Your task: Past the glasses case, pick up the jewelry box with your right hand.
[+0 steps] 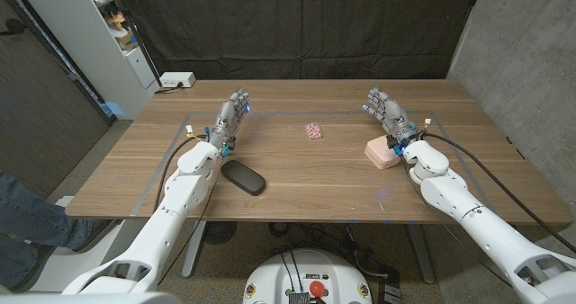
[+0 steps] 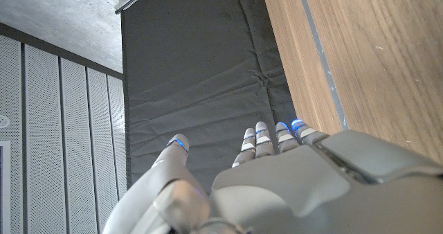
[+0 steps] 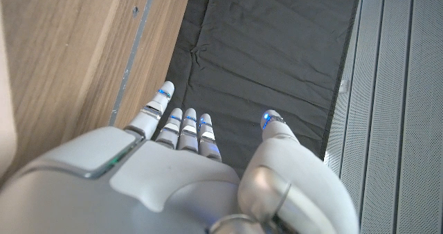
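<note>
Pale pink squarish jewelry box [image 1: 381, 153] is sitting on the wooden counter [image 1: 315, 174] just beside the right hand's [image 1: 385, 109] wrist, inboard; fingers are spreading apart, holding nothing, reaching beyond it.

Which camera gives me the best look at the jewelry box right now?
The head view: the pink jewelry box sits whole on the table, just beside the right hand. The right wrist view looks along that hand's fingers at table edge and dark curtain, with at most a pale sliver at its edge. The left wrist view gives table and curtain.
</note>
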Available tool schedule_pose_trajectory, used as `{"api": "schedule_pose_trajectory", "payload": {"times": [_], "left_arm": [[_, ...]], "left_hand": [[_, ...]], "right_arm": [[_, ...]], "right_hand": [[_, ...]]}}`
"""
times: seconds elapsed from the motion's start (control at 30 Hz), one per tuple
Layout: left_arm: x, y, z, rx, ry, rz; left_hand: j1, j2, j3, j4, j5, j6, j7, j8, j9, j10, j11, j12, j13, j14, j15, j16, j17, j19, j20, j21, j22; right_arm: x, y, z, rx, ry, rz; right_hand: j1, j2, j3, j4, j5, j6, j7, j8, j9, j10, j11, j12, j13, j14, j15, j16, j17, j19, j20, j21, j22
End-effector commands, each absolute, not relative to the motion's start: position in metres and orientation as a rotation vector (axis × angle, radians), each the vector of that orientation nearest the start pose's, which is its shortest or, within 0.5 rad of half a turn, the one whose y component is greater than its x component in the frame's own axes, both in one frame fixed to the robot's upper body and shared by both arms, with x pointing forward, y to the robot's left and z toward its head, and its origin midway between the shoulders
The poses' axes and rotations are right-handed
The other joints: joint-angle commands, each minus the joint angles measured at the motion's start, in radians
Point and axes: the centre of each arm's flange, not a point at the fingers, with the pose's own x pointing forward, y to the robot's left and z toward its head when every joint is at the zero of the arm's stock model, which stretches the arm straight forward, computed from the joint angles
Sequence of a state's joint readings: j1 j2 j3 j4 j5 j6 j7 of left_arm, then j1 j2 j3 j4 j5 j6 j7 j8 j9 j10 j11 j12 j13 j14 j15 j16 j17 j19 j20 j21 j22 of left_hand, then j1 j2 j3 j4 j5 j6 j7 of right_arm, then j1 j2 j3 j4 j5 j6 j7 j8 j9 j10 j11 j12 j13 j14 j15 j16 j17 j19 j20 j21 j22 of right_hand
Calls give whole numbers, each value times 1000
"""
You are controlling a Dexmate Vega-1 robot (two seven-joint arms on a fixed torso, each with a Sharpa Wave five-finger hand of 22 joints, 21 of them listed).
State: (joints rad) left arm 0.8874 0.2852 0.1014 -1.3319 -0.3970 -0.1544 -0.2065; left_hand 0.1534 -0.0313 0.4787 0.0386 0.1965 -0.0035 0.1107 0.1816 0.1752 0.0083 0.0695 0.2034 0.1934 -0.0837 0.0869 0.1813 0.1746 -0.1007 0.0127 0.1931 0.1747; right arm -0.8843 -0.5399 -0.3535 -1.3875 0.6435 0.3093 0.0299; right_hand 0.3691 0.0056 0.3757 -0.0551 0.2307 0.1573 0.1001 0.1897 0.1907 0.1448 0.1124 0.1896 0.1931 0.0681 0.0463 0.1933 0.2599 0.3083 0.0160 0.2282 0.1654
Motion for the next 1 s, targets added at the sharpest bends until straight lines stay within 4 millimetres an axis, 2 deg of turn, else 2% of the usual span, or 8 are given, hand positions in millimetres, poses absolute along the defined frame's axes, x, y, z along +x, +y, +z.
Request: {"api": "schedule_pose_trajectory", "payload": {"times": [0.03,1.0], "left_arm": [[653,274,-21,-22,-587,-256],[649,269,-20,-19,-595,-256]], "left_hand": [[10,4,-2,-7,0,-1,9,5,2,-4,11,6,1,-1,8,5,6,-4,5,4,4],[11,9,-6,-15,-1,-1,10,4,2,-6,11,6,1,-4,10,4,6,-6,2,3,4]], "right_arm": [[622,-292,-12,-36,-695,227],[608,-307,-11,-39,-740,222]], "right_hand": [[8,4,1,-8,3,6,-1,6,2,9,-2,7,3,5,2,7,-1,2,2,-5,4],[17,5,-2,-19,2,10,-4,8,2,7,-3,7,3,2,1,6,-10,-2,4,-16,4]]}}
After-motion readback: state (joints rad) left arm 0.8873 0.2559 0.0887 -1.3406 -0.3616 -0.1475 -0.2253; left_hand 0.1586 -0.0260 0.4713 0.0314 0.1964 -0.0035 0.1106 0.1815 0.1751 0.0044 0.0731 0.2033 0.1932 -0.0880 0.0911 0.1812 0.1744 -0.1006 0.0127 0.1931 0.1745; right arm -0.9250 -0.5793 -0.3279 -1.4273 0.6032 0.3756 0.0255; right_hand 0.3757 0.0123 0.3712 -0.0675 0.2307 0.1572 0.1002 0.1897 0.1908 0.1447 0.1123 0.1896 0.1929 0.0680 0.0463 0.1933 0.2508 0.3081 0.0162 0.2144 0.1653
